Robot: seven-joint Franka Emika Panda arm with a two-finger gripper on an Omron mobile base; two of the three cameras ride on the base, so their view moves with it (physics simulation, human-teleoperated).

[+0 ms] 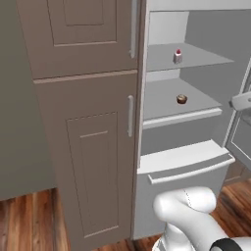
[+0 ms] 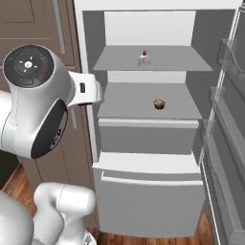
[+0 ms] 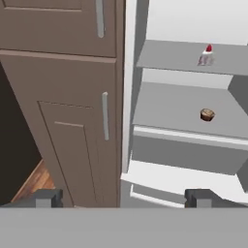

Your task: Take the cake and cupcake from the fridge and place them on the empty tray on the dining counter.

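Nearest the hand camera, the gripper [image 3: 123, 197] showed its two dark fingertips [image 3: 48, 197] standing far apart at the bottom of the view, jaws spread wide with nothing between them. Past the tips stood the lower drawer [image 3: 174, 186] of the fridge [image 3: 184, 150], its pale front jutting out below the shelves.

The fridge stood open, so that its pale grey interior was exposed. The cake [image 3: 207, 55], a tiny white slice topped by a red cherry, sat on the upper shelf [image 3: 169, 55], toward the right of it in the hand view. The cupcake [image 3: 207, 114], small, round and brown, sat on the shelf below [image 3: 169, 109], almost straight under the cake. Neither was touched by the gripper, which was well apart from both.

From the left base view the cake [image 1: 177, 56] and the cupcake [image 1: 182, 99] showed on their two shelves, with the drawer [image 1: 186, 162] beneath them and the white arm [image 1: 191, 215] rising at the lower right. From the right base view the cake [image 2: 143, 58] and the cupcake [image 2: 159, 104] showed again, one above the other, while the open fridge door [image 2: 229, 119] with its clear bins ran down the right edge.

A brown wood cabinet [image 3: 63, 111] with vertical bar handles [image 3: 105, 116] stood just beside the fridge on its left. Wooden floorboards [image 1: 29, 220] lay below.
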